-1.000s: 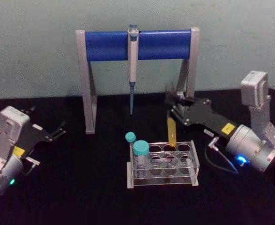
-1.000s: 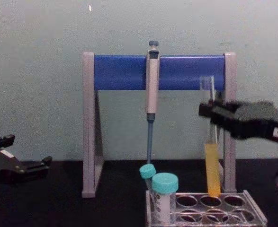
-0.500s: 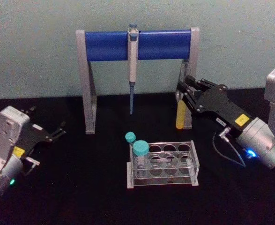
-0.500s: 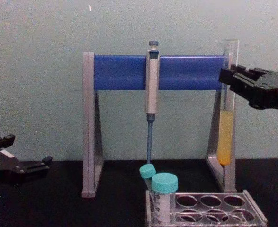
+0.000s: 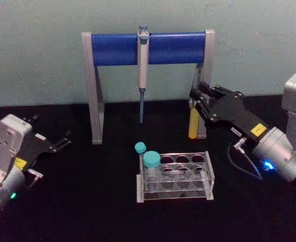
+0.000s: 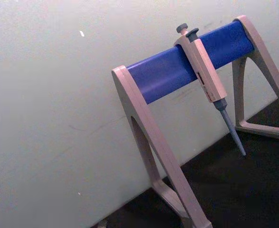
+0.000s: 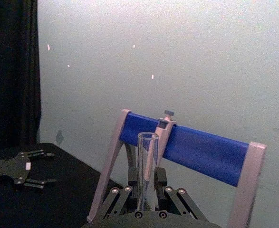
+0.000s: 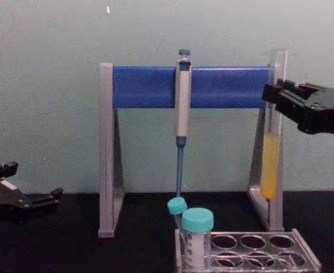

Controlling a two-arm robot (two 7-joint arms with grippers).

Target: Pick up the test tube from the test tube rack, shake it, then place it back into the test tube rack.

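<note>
Heads up: your right jaws are clamped high on the test tube point(image 8: 270, 165), holding it upright in the air behind the test tube rack point(image 5: 188, 190), right beside the pipette stand point(image 5: 206, 75) leg. No cap, so a hard shake could slosh yellow liquid out or clack glass against that leg. Left jaws sit open, parked far left.

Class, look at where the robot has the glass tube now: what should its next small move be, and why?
Probably a gentle side-to-side shake by the right gripper. It clamps the test tube upright, lifted clear of the rack. The shake should be gentle, since the tube is uncapped with yellow liquid in its lower part. The left gripper rests parked on the left.
</note>
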